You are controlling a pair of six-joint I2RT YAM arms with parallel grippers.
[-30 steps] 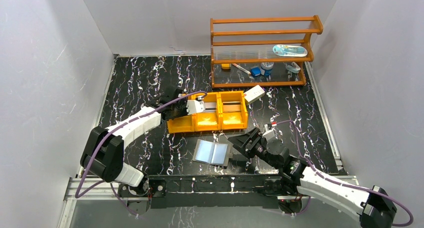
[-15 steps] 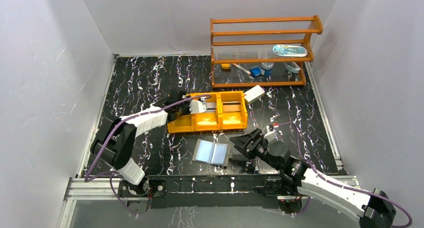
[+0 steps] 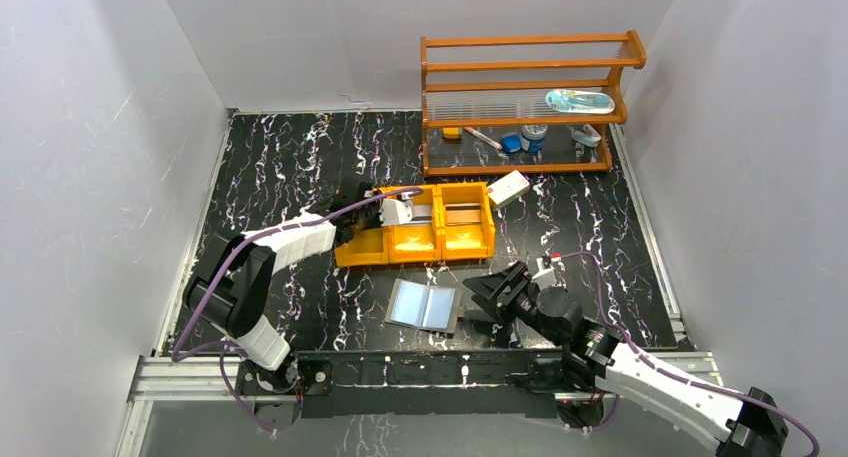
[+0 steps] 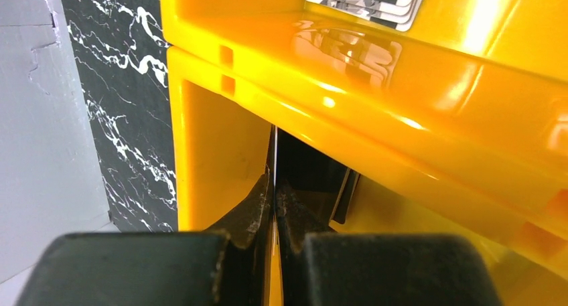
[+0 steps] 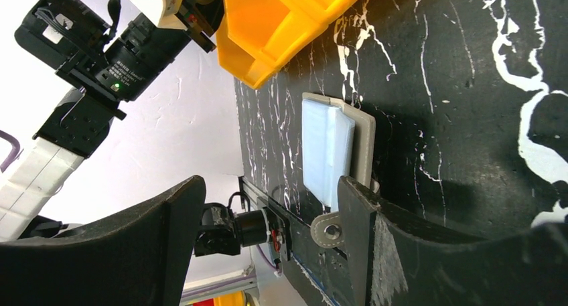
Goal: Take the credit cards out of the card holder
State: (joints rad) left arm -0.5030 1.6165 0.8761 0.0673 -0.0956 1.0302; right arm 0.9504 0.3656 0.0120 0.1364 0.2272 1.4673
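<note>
Black marbled tabletop [image 3: 300, 157]: the open card holder [image 3: 425, 306] lies by the front edge, long axis left-to-right, just left of the right gripper [image 3: 492, 295] and its spread fingers, while the farther left gripper [image 4: 274, 192] pinches one credit card [image 4: 274, 155] edge-on over the orange tray [image 3: 415, 245], at its left compartment.

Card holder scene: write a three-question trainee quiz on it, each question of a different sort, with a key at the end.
1. True or false: the card holder lies folded shut on the table.
2. Pick one. The left pincer is: A) open above bare table; B) shut on a thin card at the orange tray; C) shut on the card holder.
3. Fill the gap: the right pincer stands ___ beside the card holder, with nothing in its grip.

Key: 1 false, it lies spread open. 2 B. 3 open.
</note>
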